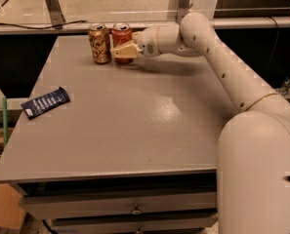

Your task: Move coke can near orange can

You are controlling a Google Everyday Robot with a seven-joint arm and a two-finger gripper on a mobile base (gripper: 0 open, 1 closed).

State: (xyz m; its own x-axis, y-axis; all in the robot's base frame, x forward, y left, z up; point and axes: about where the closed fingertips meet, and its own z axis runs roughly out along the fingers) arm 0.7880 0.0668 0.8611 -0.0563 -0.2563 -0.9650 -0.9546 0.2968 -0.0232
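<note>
The coke can (121,35), red with a silver top, stands upright at the far edge of the grey table (134,121). The orange can (99,43), golden-orange with dark lettering, stands upright right beside it on its left, nearly touching. My gripper (123,50) reaches in from the right and is at the coke can, its cream fingers (127,51) spread open at the can's lower half. The can's base is visible below the fingers.
A dark blue snack packet (45,102) lies flat near the table's left edge. A metal rail and frame posts (51,4) run behind the far edge. A cardboard box (5,208) sits on the floor at the lower left. Drawers are under the table front.
</note>
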